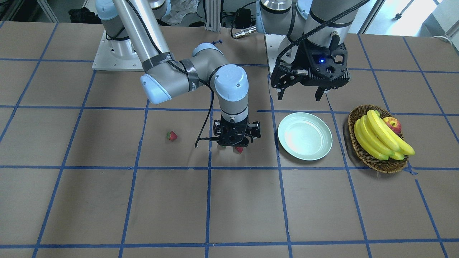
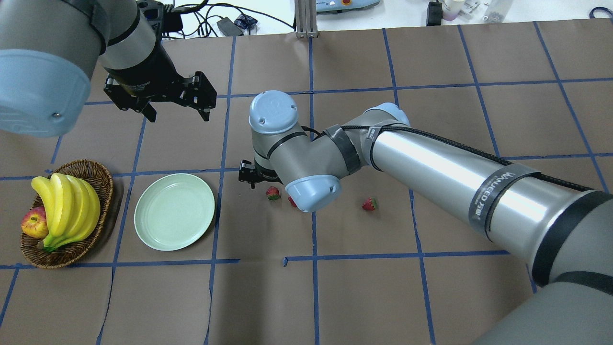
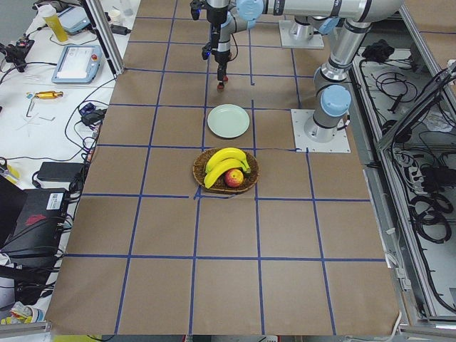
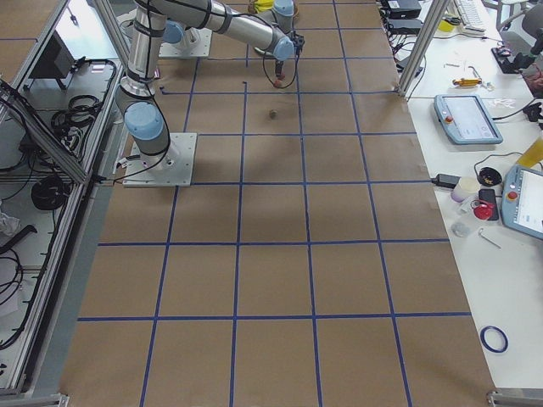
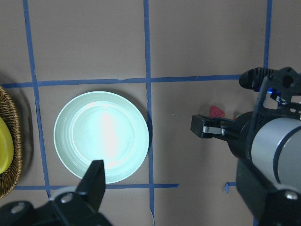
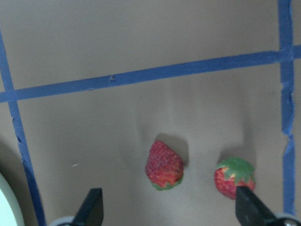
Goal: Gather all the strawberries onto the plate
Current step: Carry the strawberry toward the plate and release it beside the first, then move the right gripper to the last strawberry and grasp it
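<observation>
The right pincer (image 6: 171,212) is pointed straight down, spread, just above two strawberries (image 6: 164,165). The left pincer (image 1: 299,96) is held raised above the worktop (image 1: 229,208), spread, near the plate (image 1: 304,136).

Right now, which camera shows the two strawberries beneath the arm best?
The right wrist camera: both strawberries close, skin and caps clear. Overhead, the right arm half hides one; in front, the right gripper covers them mostly. Elsewhere, mere specks.

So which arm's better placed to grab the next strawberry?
Right. The right tool hangs open, low over two strawberries, and the third strawberry lies on the table's right half too. The left tool hovers up by the plate, off to the side of every berry.
</observation>
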`<action>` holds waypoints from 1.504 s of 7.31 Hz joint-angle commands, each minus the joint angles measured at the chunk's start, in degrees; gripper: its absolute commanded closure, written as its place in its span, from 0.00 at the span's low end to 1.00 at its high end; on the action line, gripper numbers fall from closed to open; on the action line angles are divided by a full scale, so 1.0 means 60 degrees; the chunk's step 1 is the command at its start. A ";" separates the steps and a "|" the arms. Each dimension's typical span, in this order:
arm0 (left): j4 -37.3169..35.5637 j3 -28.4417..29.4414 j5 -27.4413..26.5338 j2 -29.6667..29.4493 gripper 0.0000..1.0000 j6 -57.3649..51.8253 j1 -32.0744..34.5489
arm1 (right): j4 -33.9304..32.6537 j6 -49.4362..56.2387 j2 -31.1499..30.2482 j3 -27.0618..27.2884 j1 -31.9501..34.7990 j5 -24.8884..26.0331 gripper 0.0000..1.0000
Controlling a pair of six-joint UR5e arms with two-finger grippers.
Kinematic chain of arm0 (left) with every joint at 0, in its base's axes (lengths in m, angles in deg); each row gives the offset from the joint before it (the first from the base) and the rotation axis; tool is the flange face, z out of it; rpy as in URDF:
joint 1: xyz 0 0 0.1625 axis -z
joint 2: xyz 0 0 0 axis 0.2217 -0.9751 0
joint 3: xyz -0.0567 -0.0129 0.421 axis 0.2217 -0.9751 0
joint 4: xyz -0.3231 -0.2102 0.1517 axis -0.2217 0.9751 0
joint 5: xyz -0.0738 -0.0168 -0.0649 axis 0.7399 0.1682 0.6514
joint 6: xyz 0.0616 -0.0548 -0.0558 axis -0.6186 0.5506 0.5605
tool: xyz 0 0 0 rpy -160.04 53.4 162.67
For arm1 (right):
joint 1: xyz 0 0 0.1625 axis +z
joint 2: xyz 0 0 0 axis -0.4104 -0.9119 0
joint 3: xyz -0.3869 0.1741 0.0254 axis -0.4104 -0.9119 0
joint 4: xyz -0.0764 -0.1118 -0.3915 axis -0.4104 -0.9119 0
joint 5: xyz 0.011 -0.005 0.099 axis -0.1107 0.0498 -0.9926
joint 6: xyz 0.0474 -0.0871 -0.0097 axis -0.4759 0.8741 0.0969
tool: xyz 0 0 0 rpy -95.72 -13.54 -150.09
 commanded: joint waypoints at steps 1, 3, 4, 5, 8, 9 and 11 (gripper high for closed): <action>0.0000 0.0000 0.0000 -0.0012 0.00 -0.0012 0.0000 | 0.1221 0.1077 -0.0767 0.0499 -0.1510 0.0431 0.00; 0.0000 -0.0015 0.0000 -0.0012 0.00 -0.0012 0.0000 | 0.1096 0.3434 -0.1658 0.2195 -0.2962 0.0713 0.00; 0.0000 -0.0015 0.0000 -0.0026 0.00 0.0003 0.0000 | 0.1081 0.4066 -0.1953 0.2753 -0.3215 0.0756 0.00; 0.0000 -0.0015 0.0000 -0.0012 0.00 -0.0012 0.0000 | 0.0500 0.4102 -0.1941 0.3107 -0.3218 0.0771 0.00; 0.0000 -0.0015 0.0000 -0.0027 0.00 0.0003 0.0000 | 0.0028 0.4102 -0.1694 0.3491 -0.3203 0.0669 0.35; 0.0000 -0.0015 0.0000 -0.0027 0.00 0.0003 0.0015 | -0.0061 0.4102 -0.1692 0.3578 -0.3203 0.0654 0.66; 0.0000 -0.0015 0.0000 -0.0027 0.00 0.0003 0.0015 | -0.0164 0.4073 -0.1721 0.3376 -0.3203 0.0610 1.00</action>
